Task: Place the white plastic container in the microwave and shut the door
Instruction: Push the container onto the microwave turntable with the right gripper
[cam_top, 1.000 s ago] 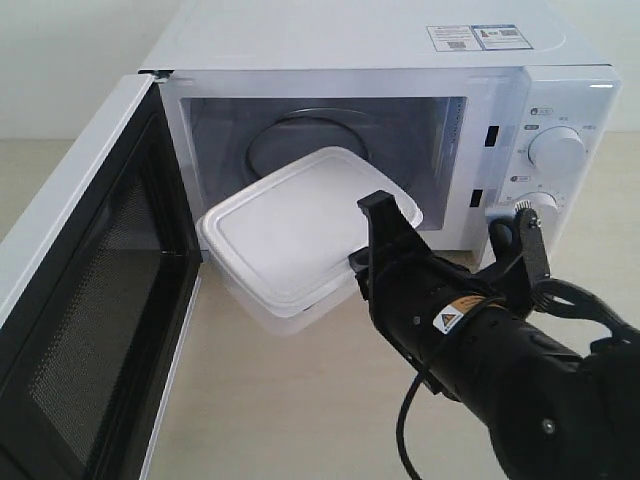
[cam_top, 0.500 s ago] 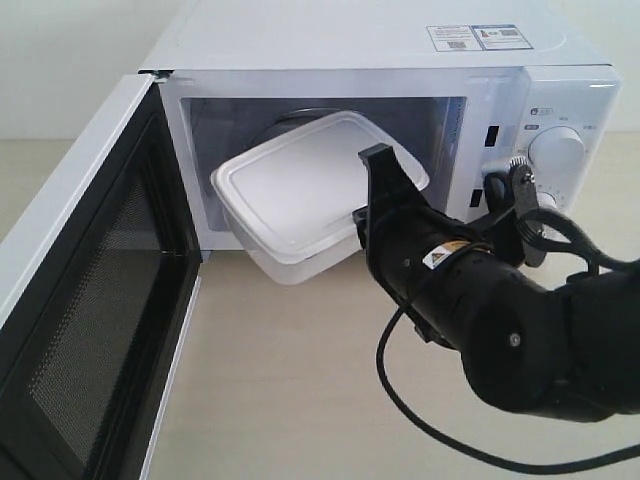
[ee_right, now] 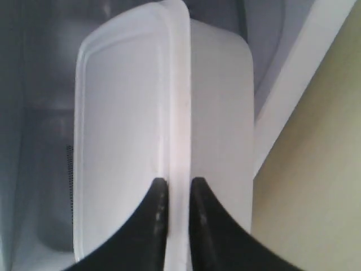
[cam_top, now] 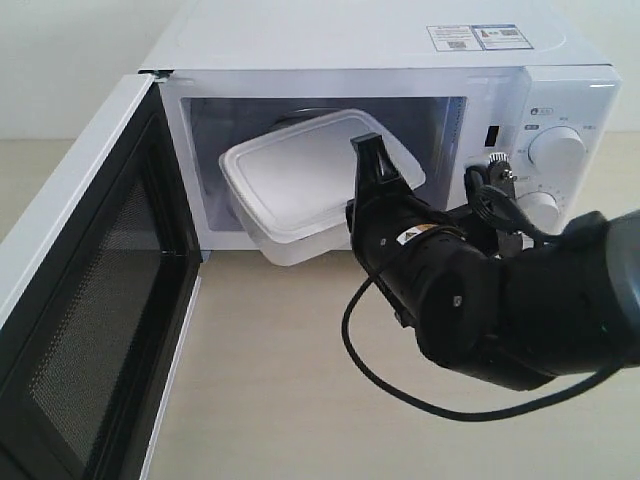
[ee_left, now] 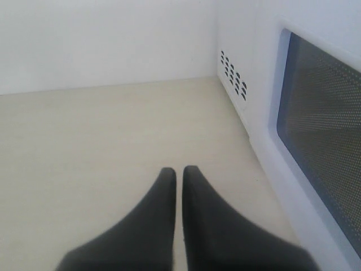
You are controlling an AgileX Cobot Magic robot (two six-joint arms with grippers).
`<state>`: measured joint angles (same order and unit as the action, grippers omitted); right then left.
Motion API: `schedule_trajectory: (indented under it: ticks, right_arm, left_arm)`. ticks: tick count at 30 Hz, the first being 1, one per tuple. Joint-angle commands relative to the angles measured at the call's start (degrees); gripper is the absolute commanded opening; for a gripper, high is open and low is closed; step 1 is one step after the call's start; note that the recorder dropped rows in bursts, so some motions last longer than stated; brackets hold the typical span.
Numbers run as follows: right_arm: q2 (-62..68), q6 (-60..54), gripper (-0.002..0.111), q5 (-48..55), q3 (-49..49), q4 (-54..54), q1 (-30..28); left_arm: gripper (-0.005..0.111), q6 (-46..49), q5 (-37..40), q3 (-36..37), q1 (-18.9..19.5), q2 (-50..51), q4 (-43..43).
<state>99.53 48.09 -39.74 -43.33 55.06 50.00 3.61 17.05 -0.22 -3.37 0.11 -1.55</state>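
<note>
White plastic container (cam_top: 305,185) hangs halfway through the mouth of the microwave (cam_top: 350,40) in the exterior view. Its far end is inside the cavity and its near end is outside above the desk (cam_top: 280,380), with the whole box tilted. The right hand (cam_top: 372,185) grips it at the near right edge, one finger lying over the lid. The door (cam_top: 90,290) stands wide open on the left, well clear of the path.

In the left wrist view the left hand (ee_left: 179,176) is clenched on nothing, with only a slit between its fingers. It hovers over bare desk (ee_left: 101,130) beside the outer face of the door (ee_left: 321,124).

The right wrist view shows the right hand (ee_right: 175,189) pinching the container (ee_right: 130,113) by its lid rim — a thin hold, so a slip or a popped lid seems possible.

To do the step well, the box should be levelled, carried deeper until its whole base is past the sill, then lowered flat before the fingers let go. The black arm sits near the right side of the opening — keeping the push straight should avoid a knock.
</note>
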Motion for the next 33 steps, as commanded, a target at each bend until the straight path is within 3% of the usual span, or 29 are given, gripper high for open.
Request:
schedule_trajectory:
  ticks: [1, 14, 28, 33]
  right_arm:
    - [2.2, -0.6, 0.0, -2.6, -3.9, 0.3, -0.4]
    - [8.6, -4.7, 0.0, -5.0, -11.4, 3.9, -3.8]
    - [13.7, -5.2, 0.0, -5.5, -16.0, 3.9, -3.8]
    - [14.4, -5.2, 0.008, -6.2, -16.2, 3.8, -3.8]
  left_arm:
    - [0.004, 0.3, -0.1, 0.2, 0.1, -0.1, -0.1]
    - [0.004, 0.3, -0.1, 0.2, 0.1, -0.1, -0.1]
    - [0.004, 0.3, -0.1, 0.2, 0.1, -0.1, -0.1]
    - [0.004, 0.3, -0.1, 0.2, 0.1, -0.1, -0.1]
